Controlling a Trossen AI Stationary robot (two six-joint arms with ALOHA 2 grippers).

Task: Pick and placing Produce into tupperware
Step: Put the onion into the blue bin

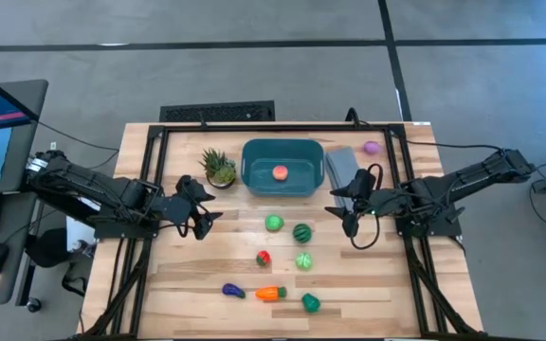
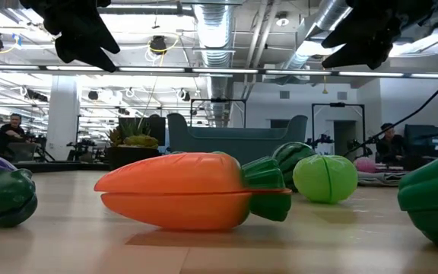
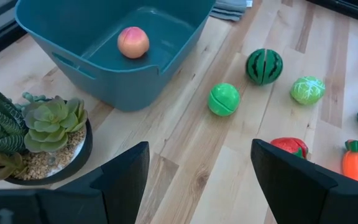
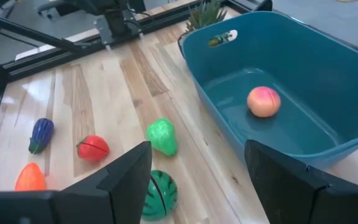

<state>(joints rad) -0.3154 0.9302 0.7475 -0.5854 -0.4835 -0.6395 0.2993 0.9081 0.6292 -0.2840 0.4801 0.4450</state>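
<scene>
On the tabletop (image 1: 188, 275), the blue tub (image 1: 282, 185) holds only a peach (image 1: 281, 172); most other toys lie loose in front of it. The watermelon (image 1: 301, 232) and green ball (image 1: 274, 224) sit nearest the right gripper (image 1: 350, 220), just inward of its empty, parted jaws. The left gripper (image 1: 200, 210) hovers farther off, jaws also apart.

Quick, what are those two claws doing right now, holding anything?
Left gripper: open, holding nothing, beside the potted plant.
Right gripper: open, holding nothing, near the tupperware.
</scene>
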